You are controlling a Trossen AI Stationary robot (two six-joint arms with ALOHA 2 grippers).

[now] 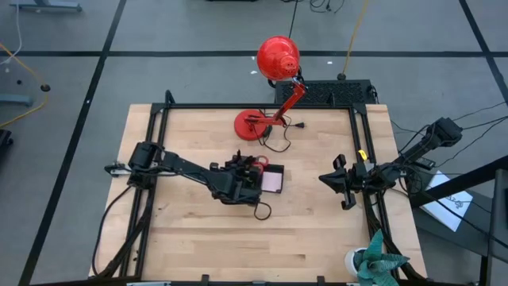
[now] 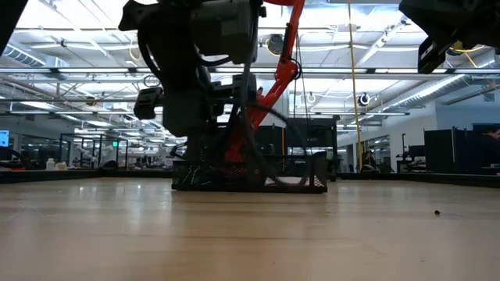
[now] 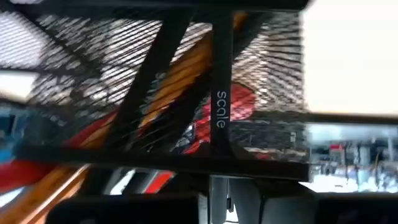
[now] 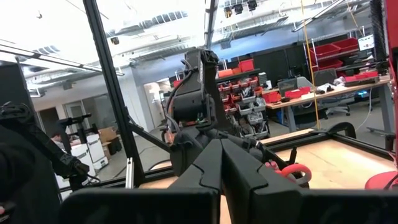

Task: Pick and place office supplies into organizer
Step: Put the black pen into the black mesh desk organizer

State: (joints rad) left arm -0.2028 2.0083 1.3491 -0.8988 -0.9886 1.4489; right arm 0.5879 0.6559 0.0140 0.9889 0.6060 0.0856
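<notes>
The black mesh organizer [image 1: 275,169] [image 2: 301,173] stands mid-table. Its low section holds the pink sticky-note pad [image 1: 273,182]. Red scissors handles [image 1: 258,162] [image 3: 242,106] and orange pencils [image 3: 180,71] stand in the taller section, seen behind the mesh [image 3: 87,74] in the left wrist view. My left gripper [image 1: 240,185] [image 2: 195,109] hangs over that section, shut on a black pen [image 3: 219,68] printed "scale". My right gripper [image 1: 347,189] [image 4: 221,155] is shut, raised at the table's right side and touching nothing. My left gripper holds the black pen, whose barrel [image 3: 217,155] runs straight out from between the fingers in front of the organizer's mesh. It comes in at a slant from the left. The place of contact lies at the wrist picture's bottom edge, and which part of the pen it has cannot be told.
A red desk lamp [image 1: 277,58] stands on its round base [image 1: 252,125] near the far edge, with its cord beside it. A green and white object [image 1: 373,266] sits at the near right corner. Bare wood lies to the near side and left of the organizer.
</notes>
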